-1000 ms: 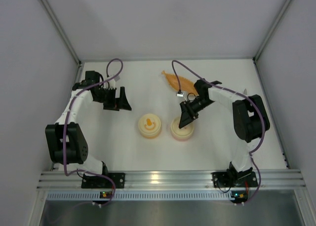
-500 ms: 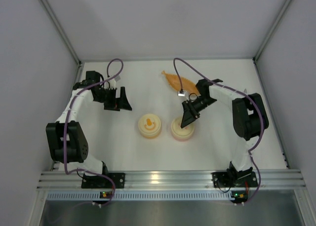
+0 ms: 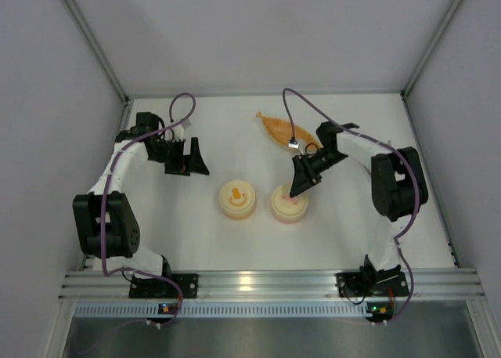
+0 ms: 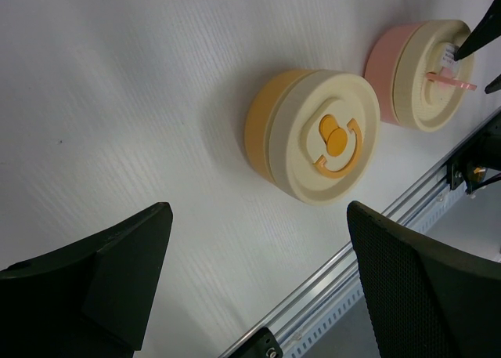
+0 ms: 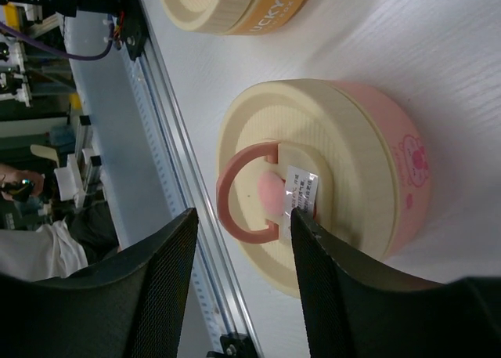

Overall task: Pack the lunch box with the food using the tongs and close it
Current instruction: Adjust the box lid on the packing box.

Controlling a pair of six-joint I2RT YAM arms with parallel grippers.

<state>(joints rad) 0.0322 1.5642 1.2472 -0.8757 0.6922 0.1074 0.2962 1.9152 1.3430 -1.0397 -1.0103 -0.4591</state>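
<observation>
Your right fingers (image 5: 156, 287) half-spread, gripping nothing, straddling the ring handle (image 5: 235, 193), cream lid (image 5: 337, 123) on the round pink lunch box (image 5: 395, 162), your left fingers (image 4: 423, 280) wide apart

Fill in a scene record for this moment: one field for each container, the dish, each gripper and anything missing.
yellow container: lid on, mid-table
pink container: lid on, beside the yellow one, not touching
orange boat-shaped dish: far side of the table, contents unclear
left gripper: open, empty, away from both containers
right gripper: open, poised at the pink lid's handle
tongs: partly visible under the right arm
food: not visible in any view
</observation>
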